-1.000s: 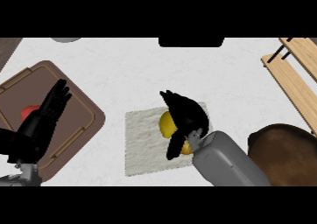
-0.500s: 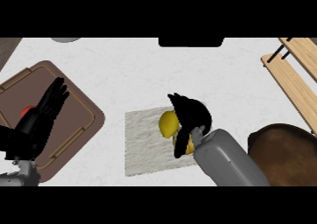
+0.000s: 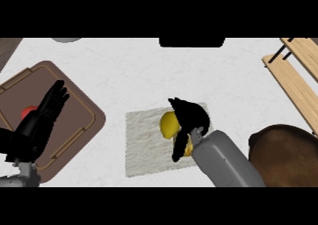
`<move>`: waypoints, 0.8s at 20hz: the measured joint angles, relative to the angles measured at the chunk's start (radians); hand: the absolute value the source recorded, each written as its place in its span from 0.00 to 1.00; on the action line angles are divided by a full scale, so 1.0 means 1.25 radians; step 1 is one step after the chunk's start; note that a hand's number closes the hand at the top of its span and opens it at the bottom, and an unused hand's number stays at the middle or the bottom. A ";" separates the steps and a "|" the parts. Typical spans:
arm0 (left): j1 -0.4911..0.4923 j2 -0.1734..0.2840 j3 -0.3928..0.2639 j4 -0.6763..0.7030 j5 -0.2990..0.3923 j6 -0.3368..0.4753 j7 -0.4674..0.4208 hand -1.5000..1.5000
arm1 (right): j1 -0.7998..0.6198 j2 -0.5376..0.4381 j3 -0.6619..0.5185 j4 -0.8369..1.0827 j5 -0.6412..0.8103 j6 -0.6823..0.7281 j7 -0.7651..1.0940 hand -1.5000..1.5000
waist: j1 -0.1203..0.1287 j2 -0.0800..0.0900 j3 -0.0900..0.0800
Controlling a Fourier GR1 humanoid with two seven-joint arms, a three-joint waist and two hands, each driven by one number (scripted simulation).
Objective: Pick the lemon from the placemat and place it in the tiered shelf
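1. My right hand (image 3: 189, 115) sits over the centre of the counter (image 3: 155, 74), fingers and thumb spread open beside the lemon (image 3: 168, 124).
2. The lemon is on the white placemat (image 3: 145, 147), toward the mat's two o'clock corner. I see yellow at nine o'clock of my palm and a smaller patch lower down beside my wrist.
3. Whether the lemon is touching the mat or just clear of it, I cannot tell.
4. The tiered shelf (image 3: 298, 83), pale wood with dark brackets, stands at three o'clock of the lemon, well apart.
5. My left hand (image 3: 41, 121) rests at nine o'clock, fingers straight and pressed together, above a brown tray (image 3: 84, 116); something red (image 3: 27, 111) shows just beside it.
6. A brown rounded object (image 3: 285, 154) lies at four o'clock, next to my right forearm.
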 measured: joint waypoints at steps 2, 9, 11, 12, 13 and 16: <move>-0.004 -0.005 0.000 -0.020 -0.002 0.000 0.023 0.50 | 0.000 0.001 -0.010 0.022 0.000 -0.002 -0.022 0.00 | 0.000 0.000 0.000; -0.031 -0.026 0.006 0.008 -0.019 -0.002 0.021 0.50 | 0.007 0.005 0.004 0.109 -0.004 -0.062 -0.092 0.00 | 0.000 -0.005 -0.002; -0.035 -0.029 0.007 0.004 -0.024 -0.003 0.027 0.50 | -0.002 0.004 0.004 0.126 -0.009 -0.066 -0.100 0.00 | -0.001 -0.009 -0.004; -0.034 -0.028 0.011 -0.002 -0.022 -0.006 0.030 0.50 | -0.002 0.004 0.003 0.129 -0.009 -0.067 -0.104 0.00 | -0.001 -0.010 -0.004; -0.046 -0.028 0.014 0.001 -0.023 -0.004 0.039 0.50 | 0.002 0.005 0.003 0.131 -0.005 -0.072 -0.115 0.00 | -0.001 -0.012 -0.005; -0.029 -0.041 0.007 -0.004 -0.036 -0.001 0.027 0.50 | 0.009 0.004 0.012 0.138 0.004 -0.097 -0.132 0.00 | -0.002 -0.016 -0.006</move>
